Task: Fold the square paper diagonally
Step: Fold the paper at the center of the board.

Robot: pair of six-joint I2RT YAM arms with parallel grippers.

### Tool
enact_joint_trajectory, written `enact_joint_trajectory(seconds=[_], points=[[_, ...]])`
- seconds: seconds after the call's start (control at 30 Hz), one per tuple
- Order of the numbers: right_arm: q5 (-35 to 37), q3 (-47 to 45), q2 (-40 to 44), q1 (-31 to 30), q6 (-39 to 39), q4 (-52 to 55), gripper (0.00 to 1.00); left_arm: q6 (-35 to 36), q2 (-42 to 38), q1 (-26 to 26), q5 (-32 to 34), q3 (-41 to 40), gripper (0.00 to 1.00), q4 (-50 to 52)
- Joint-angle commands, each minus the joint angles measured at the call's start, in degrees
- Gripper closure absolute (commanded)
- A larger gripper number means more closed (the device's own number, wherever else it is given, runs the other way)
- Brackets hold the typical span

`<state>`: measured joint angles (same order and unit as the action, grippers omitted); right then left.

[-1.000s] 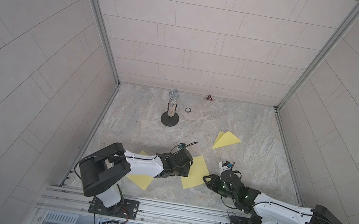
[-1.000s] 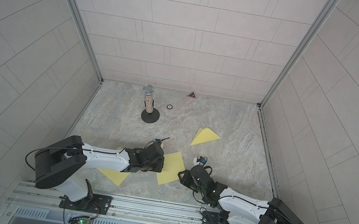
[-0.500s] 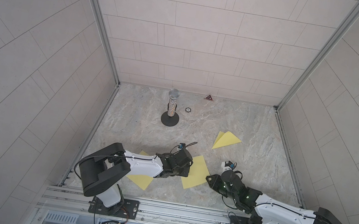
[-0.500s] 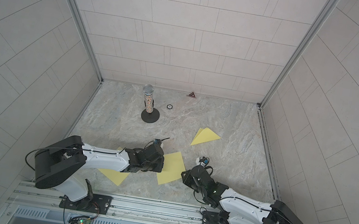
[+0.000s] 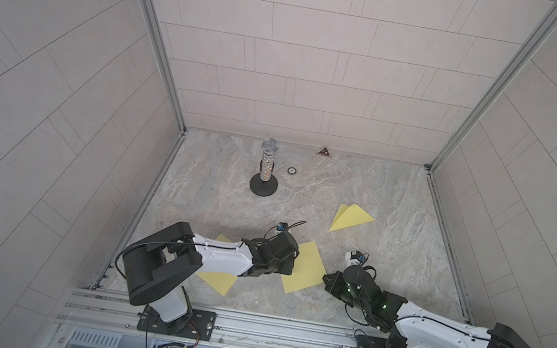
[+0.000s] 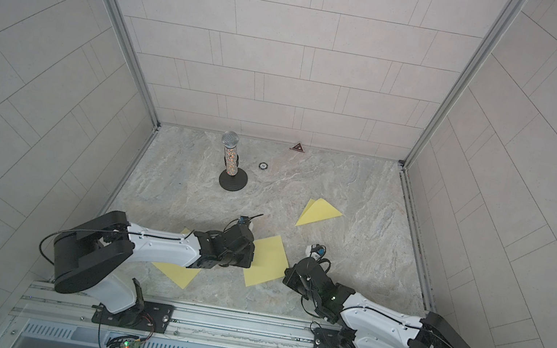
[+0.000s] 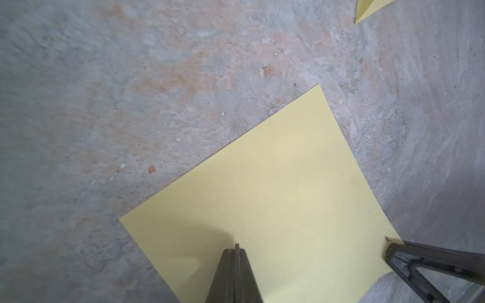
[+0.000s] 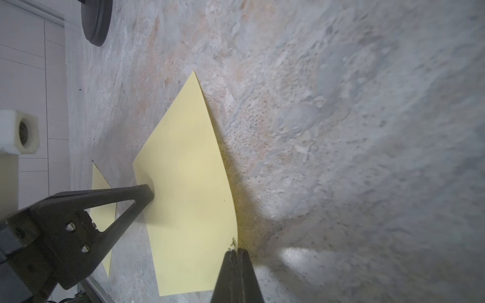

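The square paper (image 5: 307,269) (image 6: 268,257) is a yellow sheet lying flat near the table's front middle. My left gripper (image 7: 237,248) is shut and holds nothing. Its closed tip rests on the sheet a little way in from the left edge, and it shows as the left gripper (image 8: 147,192) in the right wrist view. My right gripper (image 8: 236,251) is shut on the paper's right corner, and that corner curls up slightly into the jaws. In the left wrist view the right gripper (image 7: 389,248) sits at that same corner.
A folded yellow triangle (image 5: 352,218) lies further back on the right. Another yellow sheet (image 5: 217,280) lies partly under the left arm. A microphone on a round black stand (image 5: 265,171), a small ring (image 5: 292,170) and a triangular marker (image 5: 324,151) stand near the back wall.
The right gripper's jaws have closed onto the paper's right corner. The left gripper has stayed shut on the sheet and has not moved.
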<state>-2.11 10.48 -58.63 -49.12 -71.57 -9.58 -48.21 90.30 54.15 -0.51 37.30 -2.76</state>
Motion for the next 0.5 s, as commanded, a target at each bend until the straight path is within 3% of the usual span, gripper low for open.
enact_joint_trajectory(seconds=[0.0,0.3,0.47], points=[[0.1,1.1,1.6,0.0,0.9,5.8,1.00,0.3,-1.5,0.1,1.3,-1.8,0.95,7.2],[-10.0,11.5,7.9,1.2,13.0,29.9,1.00,1.1,-16.6,-0.2,5.8,-0.5,0.86,16.9],[-8.4,16.7,8.7,2.6,20.1,43.9,1.00,1.4,-18.6,-0.3,1.7,-2.0,0.86,14.9]])
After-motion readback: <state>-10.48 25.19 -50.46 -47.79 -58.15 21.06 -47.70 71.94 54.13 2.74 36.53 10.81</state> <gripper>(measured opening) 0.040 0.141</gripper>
